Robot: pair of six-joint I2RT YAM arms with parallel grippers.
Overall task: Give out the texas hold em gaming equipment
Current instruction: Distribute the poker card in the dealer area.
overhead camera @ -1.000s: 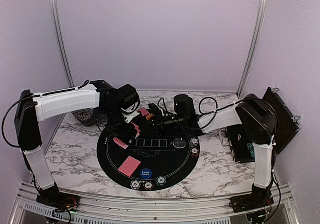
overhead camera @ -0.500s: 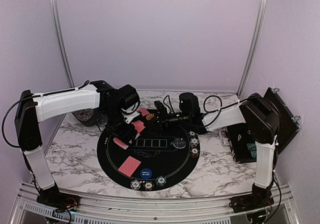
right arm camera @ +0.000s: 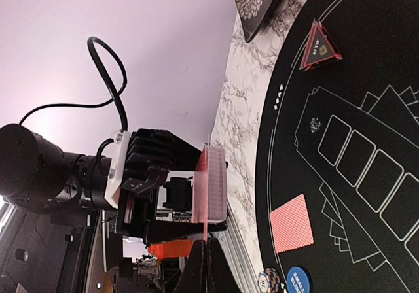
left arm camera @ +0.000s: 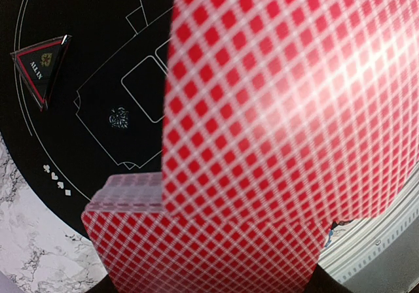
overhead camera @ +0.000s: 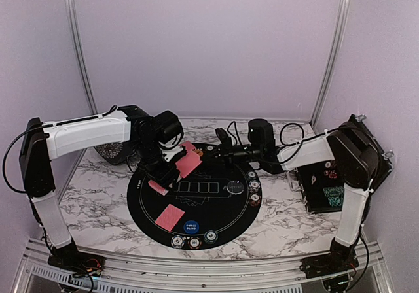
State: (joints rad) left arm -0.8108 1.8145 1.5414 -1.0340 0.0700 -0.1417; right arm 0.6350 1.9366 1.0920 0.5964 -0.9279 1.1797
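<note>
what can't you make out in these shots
Card faces: every view shows only backs of the red-backed card deck and the single red-backed card.
Left gripper fingertips: left wrist view, hidden beneath the deck.
Small striped-edge poker chips: top view, values too small.

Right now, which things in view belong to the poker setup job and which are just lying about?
Job: deck in left gripper; single card pinched by right gripper; flat card; chips; blue button; triangle marker; round mat; chip case.
Lying about: patterned box at back left.
</note>
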